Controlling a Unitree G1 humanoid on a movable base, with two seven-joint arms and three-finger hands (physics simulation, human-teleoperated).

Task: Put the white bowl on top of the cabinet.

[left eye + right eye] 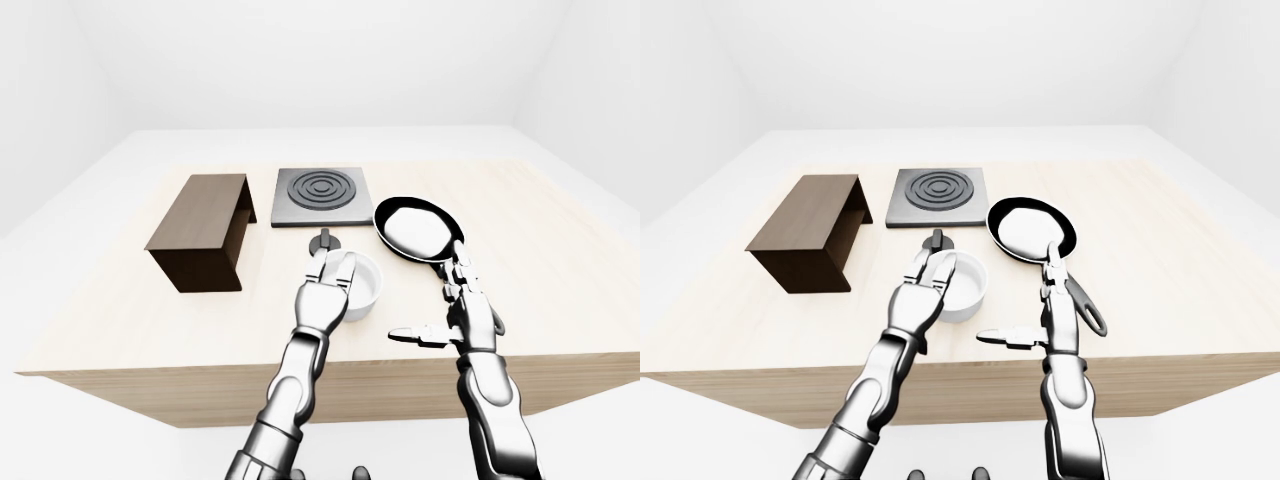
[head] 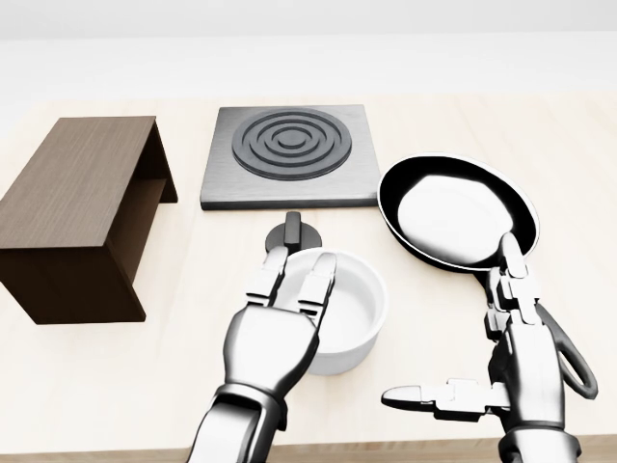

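Progress: early stage, by my reading; the white bowl [image 2: 345, 313] rests on the desk [image 2: 453, 116], not yet lifted, and the whole carry to the cabinet [image 2: 72, 207] remains.
Bowl, position: near the desk's near edge, about midway along it, just below the stove knob [image 2: 294, 231] in the head view.
Bowl, appearance: plain white, round, straight-walled, upright and empty.
Left hand [image 2: 275, 328]: draped over the bowl's left rim, fingers [image 2: 316, 285] hooked at the wall; whether the grasp is closed cannot be told.
Right hand [image 2: 511, 357]: fingers spread wide, holding nothing, above the pan's handle [image 2: 569, 362].
Cabinet: dark wood, toward the desk's left edge, well apart from the bowl.
Other items: hotplate [image 2: 287, 154] near the far edge; frying pan [image 2: 458, 212] to its right.
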